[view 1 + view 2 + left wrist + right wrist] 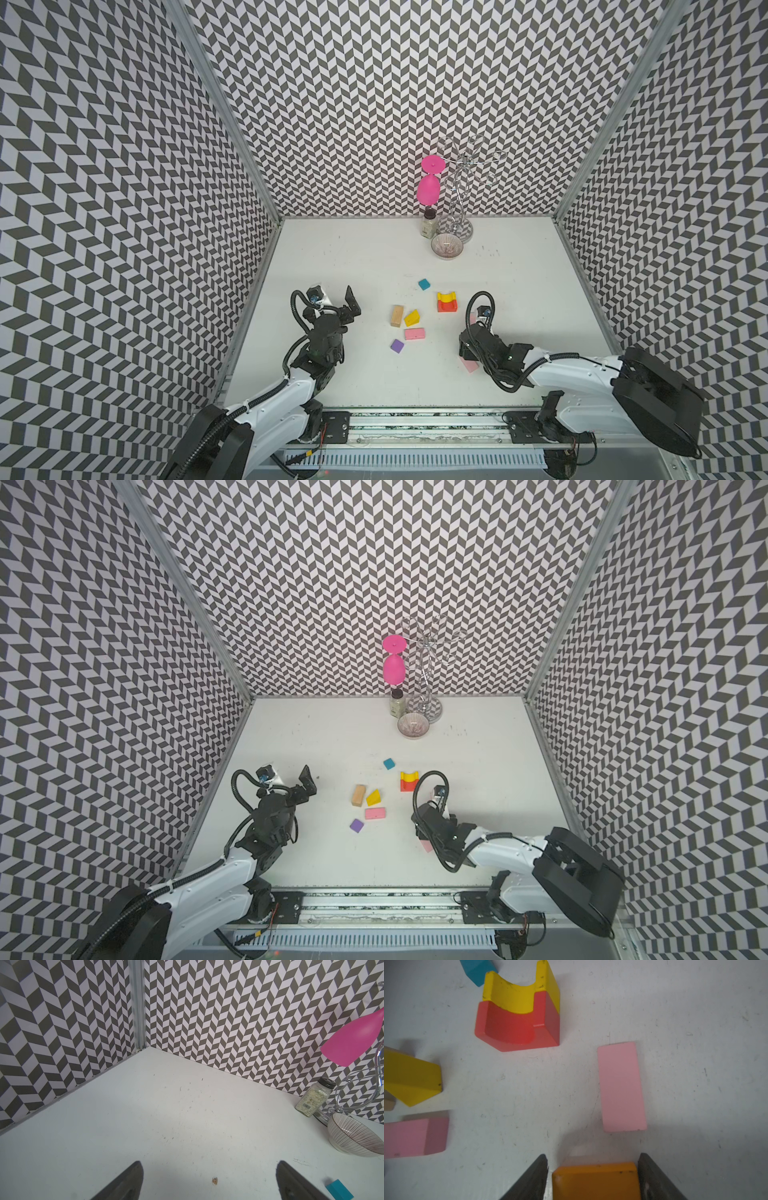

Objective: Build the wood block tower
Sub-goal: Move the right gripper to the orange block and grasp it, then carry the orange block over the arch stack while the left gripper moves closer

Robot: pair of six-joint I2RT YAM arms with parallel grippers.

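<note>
Right gripper (pixel 592 1155) straddles the orange block (pixel 596 1180) on the table (pixel 353 257): one pad on it, a sliver of gap at the other, can't tell if it's clamped. Left gripper (pixel 209 1162) has its jaws wide apart with nothing between them. Yellow arch (pixel 446 296) touches red arch (pixel 447 306) mid-table; pink slab (pixel 620 1086), teal block (pixel 424 284) and purple block (pixel 397 345) lie loose.

I work in a robot lab test cell. Chevron-patterned walls (pixel 374 104) box me in left, right and far, framed by aluminium posts (pixel 224 112), around a scuffed white tabletop (pixel 353 257). My arms (pixel 291 390) are bolted to a near-edge metal rail (pixel 415 432).
</note>
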